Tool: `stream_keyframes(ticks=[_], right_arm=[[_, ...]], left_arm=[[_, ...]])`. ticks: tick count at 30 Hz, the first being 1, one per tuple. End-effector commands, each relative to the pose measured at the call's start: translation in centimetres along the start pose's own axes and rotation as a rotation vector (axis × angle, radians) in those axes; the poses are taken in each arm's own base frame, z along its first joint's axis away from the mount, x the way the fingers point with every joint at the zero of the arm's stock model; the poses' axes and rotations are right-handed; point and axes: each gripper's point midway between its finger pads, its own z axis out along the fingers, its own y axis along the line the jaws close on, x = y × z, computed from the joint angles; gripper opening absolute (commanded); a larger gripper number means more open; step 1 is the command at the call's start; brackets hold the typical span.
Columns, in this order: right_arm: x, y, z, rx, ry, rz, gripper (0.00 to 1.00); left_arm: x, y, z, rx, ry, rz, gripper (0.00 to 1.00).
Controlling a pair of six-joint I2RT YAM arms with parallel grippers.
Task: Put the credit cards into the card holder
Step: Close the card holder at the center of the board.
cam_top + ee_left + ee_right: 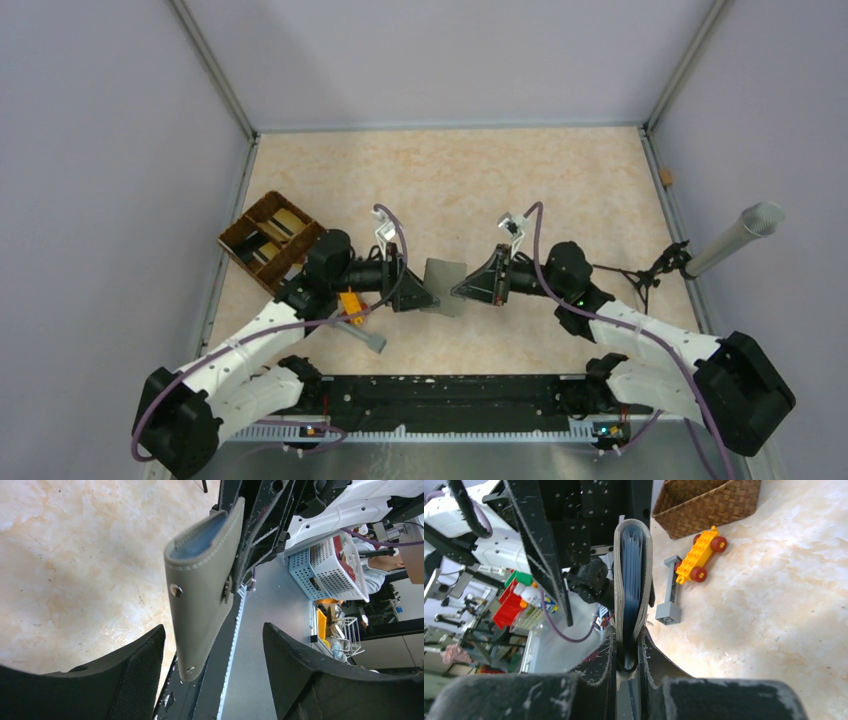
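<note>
The grey card holder (445, 285) hangs above the table between the two arms, folded shut. My right gripper (629, 640) is shut on its lower edge, and the card holder (631, 580) shows blue-grey pockets between its grey covers. My left gripper (212, 630) is open, and the card holder (202, 590) stands between its fingers (145, 665) without touching either. In the top view the left gripper (425, 298) and right gripper (462, 290) face each other. Gold and dark credit cards (283, 224) lie in the woven tray.
A brown woven divided tray (240, 240) stands at the left, also in the right wrist view as the tray (709, 502). An orange toy brick block (350, 303) and a grey brick piece (372, 340) lie under the left arm. A grey tube (740, 235) leans at the right.
</note>
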Motion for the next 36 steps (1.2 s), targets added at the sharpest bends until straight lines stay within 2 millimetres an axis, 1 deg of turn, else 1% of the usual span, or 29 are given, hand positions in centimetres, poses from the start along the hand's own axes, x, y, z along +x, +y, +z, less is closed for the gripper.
stream_keyframes(ticks=[1,3,5,6,7,9,10,11,12,13,14,15,17,19,21,24,26,27,29,31,34,36], right_arm=[[-1.5,3.0,-0.1,-0.113,0.033,-0.089,0.0],[-1.4,3.2,-0.1,-0.123,0.05,-0.09,0.0],[-1.2,3.1,0.0,-0.124,0.07,-0.089,0.0],[-1.2,3.0,0.1,-0.123,0.073,-0.094,0.0],[-1.3,2.9,0.2,-0.117,0.077,-0.091,0.0],[-1.6,2.4,0.4,-0.08,0.078,-0.085,0.0],[-1.9,2.0,0.5,-0.051,0.073,-0.078,0.09],[-2.2,1.5,0.5,-0.005,0.059,-0.07,0.26],[-2.7,0.8,0.4,0.052,0.038,-0.063,0.4],[-3.1,0.1,0.2,0.108,0.014,-0.057,0.53],[-3.5,-0.7,-0.2,0.173,-0.014,-0.051,0.64],[-3.8,-1.6,-0.7,0.242,-0.035,-0.039,0.71],[-4.1,-2.8,-1.7,0.342,-0.079,-0.011,0.76],[-4.0,-3.4,-2.2,0.392,-0.126,0.02,0.78],[-3.7,-3.4,-2.1,0.408,-0.162,0.035,0.79],[-2.1,-4.4,-1.7,0.47,-0.184,0.084,0.79],[-0.7,-4.4,-0.9,0.438,-0.184,0.116,0.79],[-0.3,-3.9,-0.3,0.397,-0.192,0.115,0.79],[1.3,-3.9,0.4,0.377,-0.166,0.112,0.79],[2.6,-4.4,1.0,0.384,-0.133,0.105,0.79],[3.8,-5.1,1.7,0.394,-0.111,0.082,0.79],[4.6,-6.0,2.0,0.411,-0.087,0.082,0.79]], left_arm=[[-1.8,-0.8,-0.1,0.007,-0.034,0.06,0.7],[-1.8,-0.9,0.0,0.017,-0.032,0.056,0.63],[-1.8,-1.0,0.1,0.031,-0.029,0.047,0.59],[-1.7,-1.0,0.2,0.042,-0.025,0.038,0.54],[-1.6,-1.2,0.3,0.06,-0.02,0.028,0.48],[-1.3,-1.4,0.5,0.1,-0.019,0.009,0.27],[-1.2,-1.4,0.6,0.111,-0.027,0.001,0.16],[-1.2,-1.2,0.6,0.112,-0.04,-0.007,0.06],[-1.2,-1.2,0.6,0.113,-0.056,-0.005,0.0],[-1.3,-0.9,0.6,0.1,-0.078,0.0,0.0],[-1.5,-0.5,0.5,0.073,-0.106,0.006,0.0],[-2.1,0.4,0.4,0.013,-0.147,0.001,0.0],[-3.0,2.0,0.0,-0.09,-0.227,-0.005,0.0],[-3.9,3.3,-0.5,-0.178,-0.292,-0.027,0.01],[-4.1,4.7,-0.7,-0.244,-0.327,-0.062,0.01],[-3.4,7.1,-0.9,-0.344,-0.344,-0.162,0.0],[-2.5,8.3,-0.7,-0.369,-0.351,-0.232,0.0],[-2.1,8.6,-0.6,-0.367,-0.356,-0.266,0.0],[-1.0,9.1,-0.5,-0.357,-0.366,-0.323,0.01],[-0.1,9.5,-0.4,-0.362,-0.372,-0.357,0.01],[0.8,10.0,-0.5,-0.38,-0.375,-0.385,0.04],[1.4,10.5,-0.6,-0.4,-0.366,-0.402,0.05]])
